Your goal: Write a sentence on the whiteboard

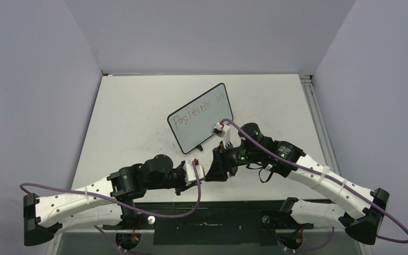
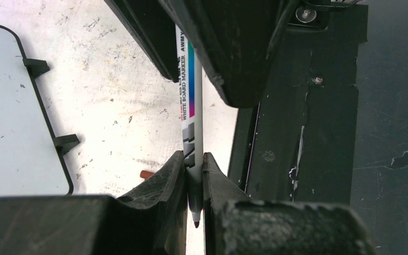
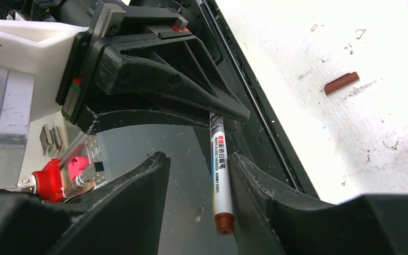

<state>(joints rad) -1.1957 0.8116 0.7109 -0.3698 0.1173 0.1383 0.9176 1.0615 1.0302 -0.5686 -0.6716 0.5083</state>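
Note:
The whiteboard [image 1: 201, 118] lies tilted mid-table, and its edge with two black feet also shows in the left wrist view [image 2: 10, 117]. The sentence [image 1: 199, 109] is one slanted line of thin reddish words. My left gripper [image 1: 199, 180] [image 2: 194, 156] is shut on a whiteboard marker [image 2: 191, 106] near its bare tip. My right gripper [image 1: 226, 159] [image 3: 199, 159] is open, its jaws either side of the marker's rear end [image 3: 219, 180], which lies against one finger. Both grippers meet just in front of the board, near the table's front edge.
The reddish-brown marker cap [image 3: 341, 83] [image 2: 146, 174] lies loose on the smudged tabletop near the grippers. A black base plate [image 1: 212, 212] [image 2: 297, 133] runs along the near edge. Grey walls close the table on three sides.

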